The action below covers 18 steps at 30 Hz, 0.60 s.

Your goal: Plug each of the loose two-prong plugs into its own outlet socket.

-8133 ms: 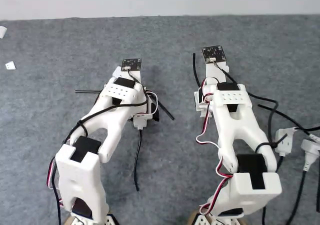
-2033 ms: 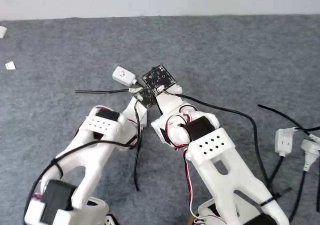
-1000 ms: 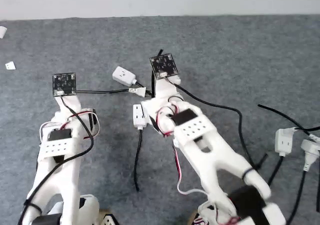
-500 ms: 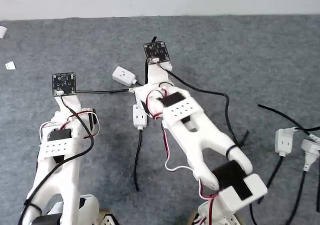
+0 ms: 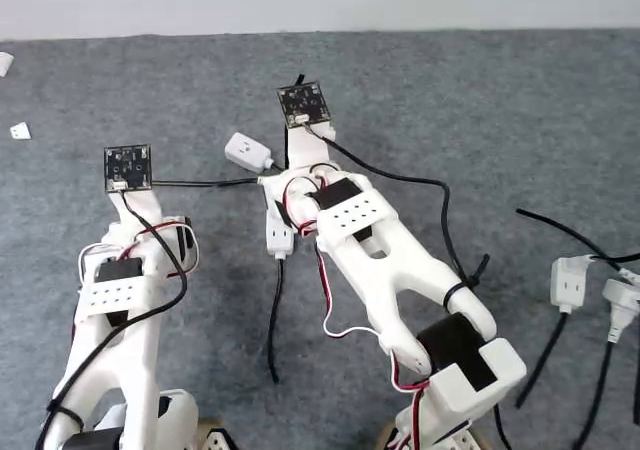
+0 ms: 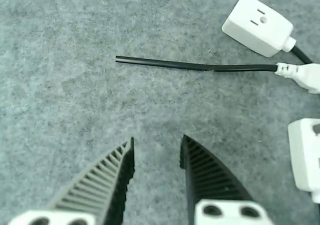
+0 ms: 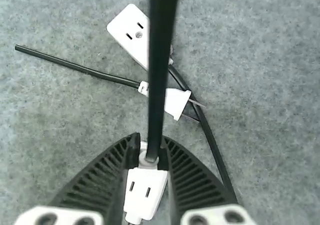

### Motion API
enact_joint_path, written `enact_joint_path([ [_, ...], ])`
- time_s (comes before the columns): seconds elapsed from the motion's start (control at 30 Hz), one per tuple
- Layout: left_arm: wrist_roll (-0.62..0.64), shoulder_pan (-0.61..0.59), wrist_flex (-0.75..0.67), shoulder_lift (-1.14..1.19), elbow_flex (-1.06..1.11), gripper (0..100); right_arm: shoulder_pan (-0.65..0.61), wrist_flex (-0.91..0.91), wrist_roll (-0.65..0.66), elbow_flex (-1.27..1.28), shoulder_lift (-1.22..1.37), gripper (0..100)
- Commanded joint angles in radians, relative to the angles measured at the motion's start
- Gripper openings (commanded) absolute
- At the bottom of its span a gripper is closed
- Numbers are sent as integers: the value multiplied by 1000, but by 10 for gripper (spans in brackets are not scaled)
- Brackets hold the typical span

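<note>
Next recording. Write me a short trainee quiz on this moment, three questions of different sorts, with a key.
1. True or false: the left gripper is shut on the two-prong plug.
2. What is in the right gripper? A) a white outlet socket B) a two-prong plug C) nothing
3. How many outlet sockets appear in the right wrist view?
Key: 1 false, it is open and empty over the grey carpet. 2 B. 3 two: one on the carpet below the gripper and a second socket lying beyond the plug.
</note>
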Motion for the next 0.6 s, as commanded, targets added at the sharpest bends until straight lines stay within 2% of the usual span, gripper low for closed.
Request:
enact_joint_path([
  [0.0,2,-8,-28,-32,-5,145,-15,18,-8,-54,-8,10],
  [0.57,0,-6,-31,-40,7,145,13,48,14,-54,-16,10],
])
